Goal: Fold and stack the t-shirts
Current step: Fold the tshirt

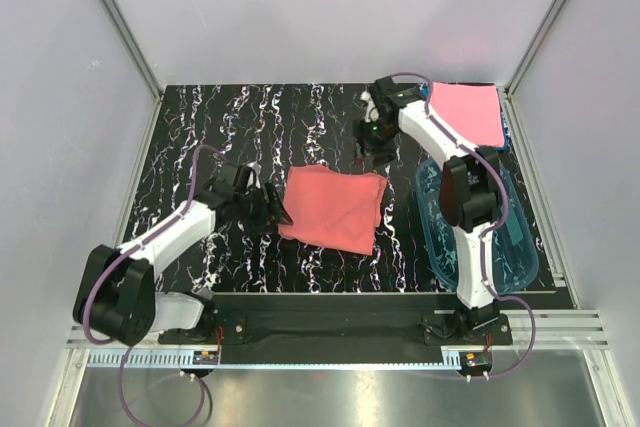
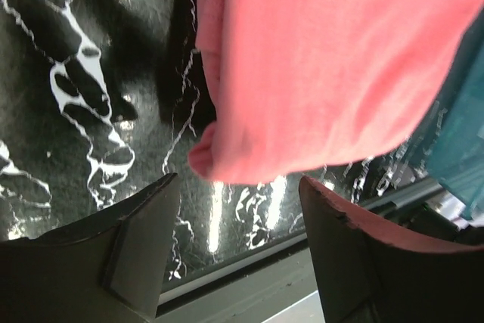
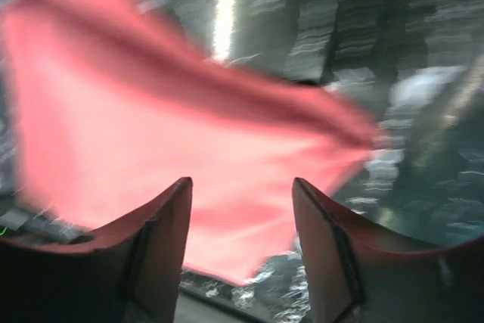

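A coral-red t-shirt lies folded into a rough square in the middle of the black marbled table. My left gripper stands open just off its left edge, low over the table. In the left wrist view the gripper has nothing between its fingers, and the shirt's rounded corner lies just ahead. My right gripper hovers open above and behind the shirt's far right corner. In the blurred right wrist view the gripper is apart from the cloth. A lighter pink folded t-shirt lies at the back right, with a blue edge under it.
A clear blue plastic tub stands at the right side of the table, partly under the right arm. White walls and metal rails close in the table on the left, back and right.
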